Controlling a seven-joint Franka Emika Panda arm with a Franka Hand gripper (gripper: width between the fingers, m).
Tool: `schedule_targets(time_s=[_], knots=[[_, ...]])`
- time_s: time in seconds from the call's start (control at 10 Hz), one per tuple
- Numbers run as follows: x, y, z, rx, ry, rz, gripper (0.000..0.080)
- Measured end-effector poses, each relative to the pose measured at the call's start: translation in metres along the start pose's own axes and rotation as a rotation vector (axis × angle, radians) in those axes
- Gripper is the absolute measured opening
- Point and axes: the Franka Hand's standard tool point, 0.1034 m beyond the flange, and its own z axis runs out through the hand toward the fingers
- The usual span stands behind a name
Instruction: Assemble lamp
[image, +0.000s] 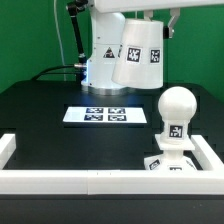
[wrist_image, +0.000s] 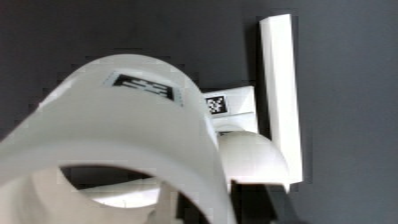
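Observation:
My gripper (image: 142, 20) is shut on the lamp shade (image: 139, 55), a white tapered cup with square tags, and holds it tilted high above the front of the table. The ball-shaped bulb (image: 176, 107) stands upright on the small square base (image: 167, 162) in the front corner at the exterior view's right, apart from the shade. In the wrist view the shade (wrist_image: 125, 130) fills the foreground with its open mouth toward the camera. The bulb (wrist_image: 251, 156) and a tag of the base (wrist_image: 219, 104) show past it. My fingertips are hidden there.
The marker board (image: 103, 115) lies flat mid-table. A white wall (image: 70, 180) runs along the front and the exterior view's right side, close by the base; it also shows in the wrist view (wrist_image: 279, 80). The arm's tagged pedestal (image: 103, 60) stands at the back.

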Motion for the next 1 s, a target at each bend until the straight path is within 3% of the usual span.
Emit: schedule_targets(time_s=[0.1, 0.2, 0.5, 1.0], knots=[[0.002, -0.006, -0.002, 0.0, 0.001, 0.008, 0.0044], [0.01, -0.021, -0.011, 0.003, 0.017, -0.005, 0.0044], [0.023, -0.037, -0.016, 0.003, 0.03, -0.002, 0.0044], [0.032, -0.054, 0.014, -0.011, 0.042, -0.016, 0.0044]])
